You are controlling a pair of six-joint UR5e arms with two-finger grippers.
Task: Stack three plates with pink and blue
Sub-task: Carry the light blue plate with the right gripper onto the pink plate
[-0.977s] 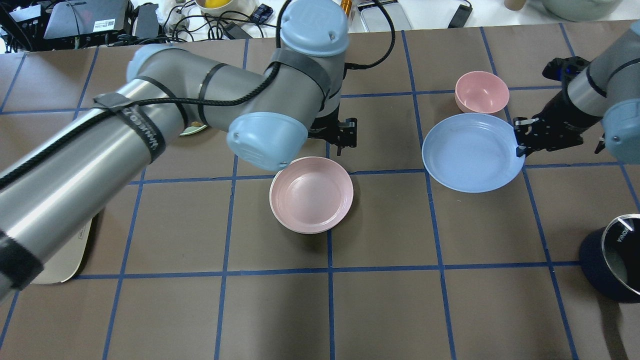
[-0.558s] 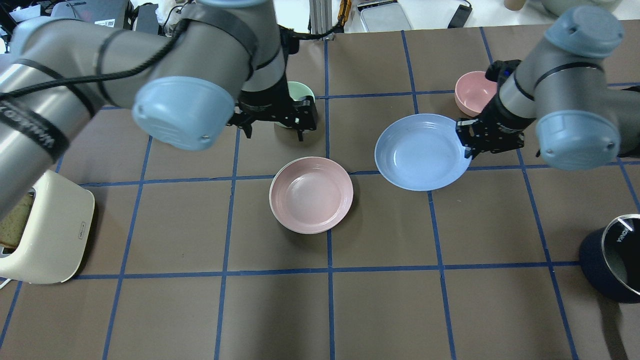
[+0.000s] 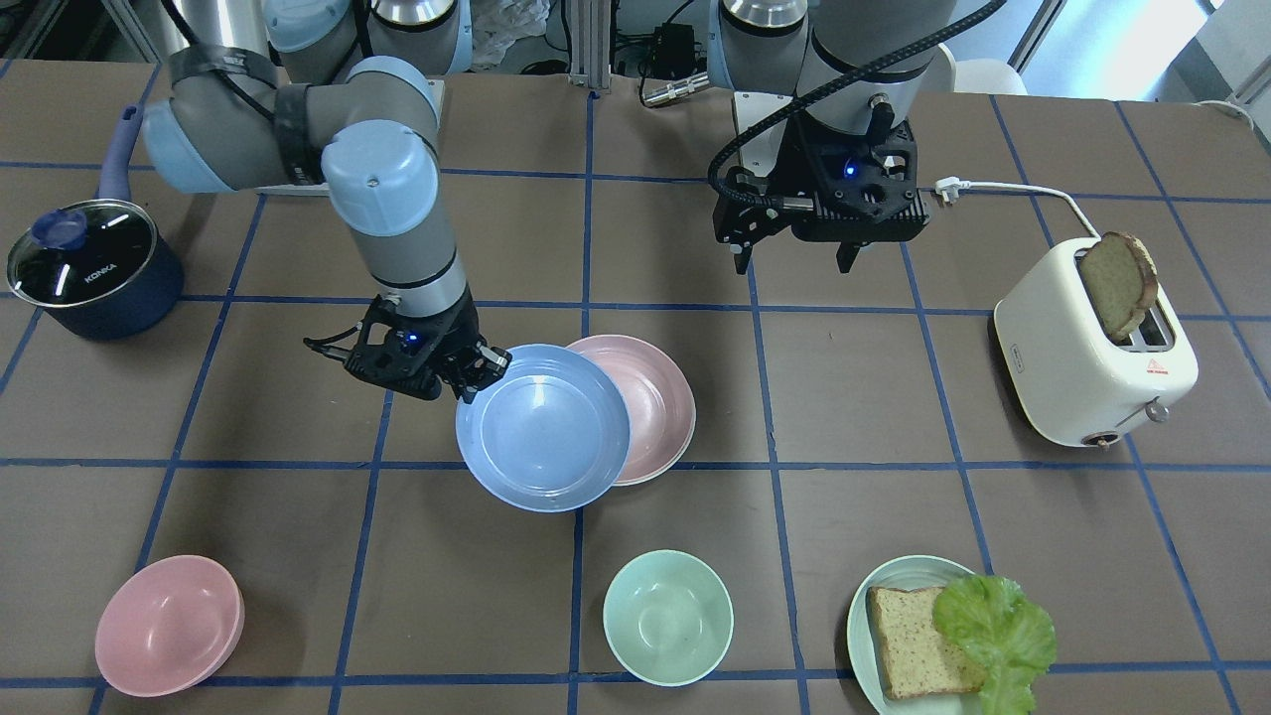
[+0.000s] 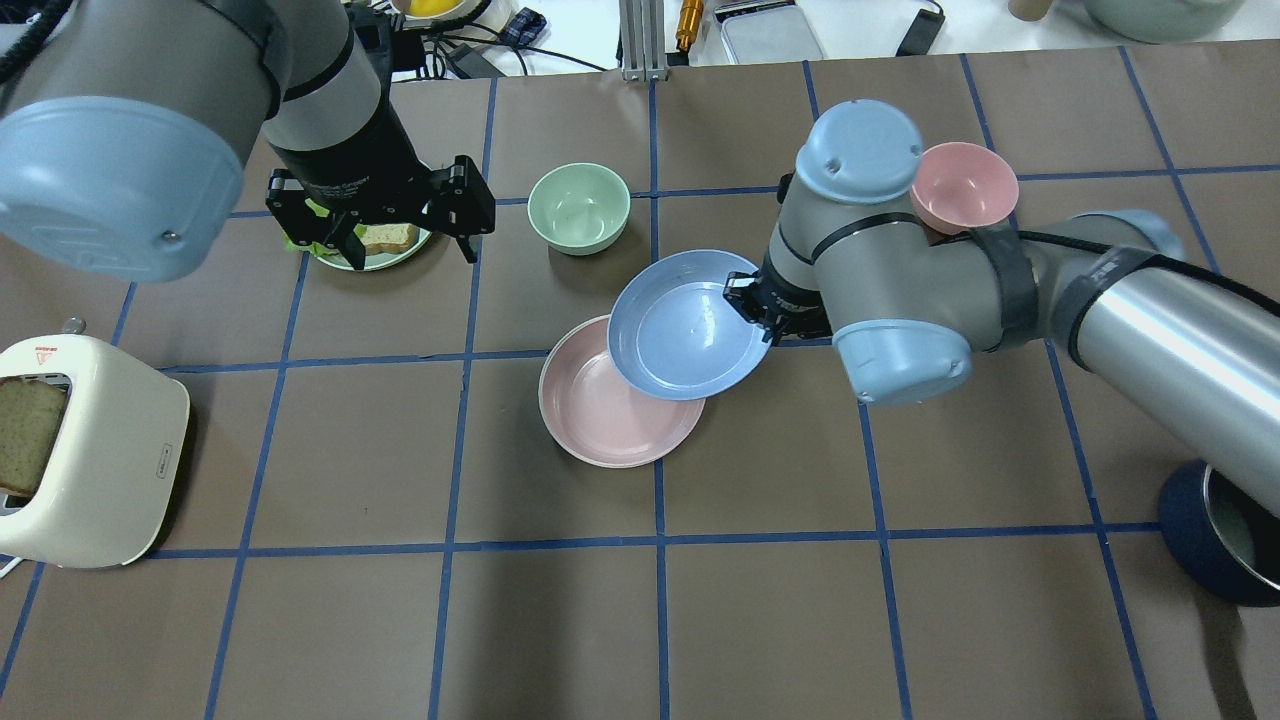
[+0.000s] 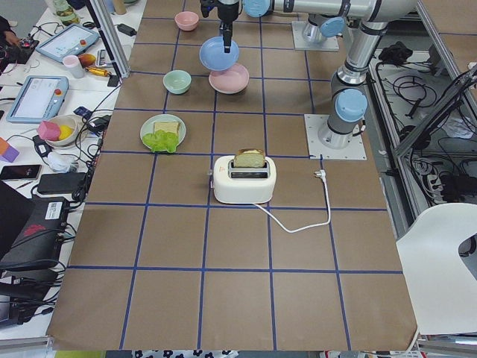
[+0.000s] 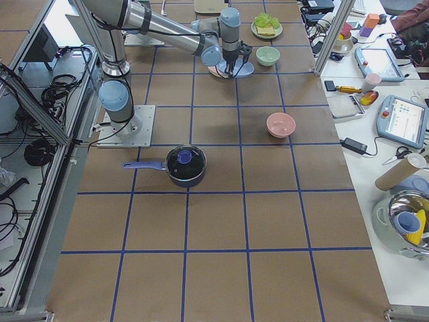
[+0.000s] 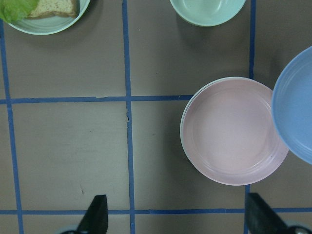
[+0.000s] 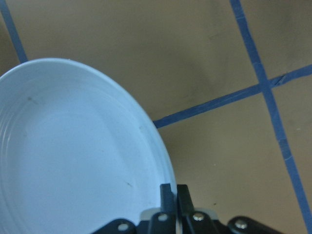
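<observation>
Blue plate (image 4: 685,325), pinched at its rim by your right gripper (image 4: 748,303), hangs partly over the pink plate (image 4: 600,420) at the counter's middle, so centre it, lower, then release; your left gripper (image 3: 794,260) hovers empty, jaws spread.

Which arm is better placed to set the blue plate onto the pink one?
The right arm. The right gripper is shut on the blue plate at its rim, holding it partly over the pink plate. The left gripper hangs open and empty, apart from both plates.
</observation>
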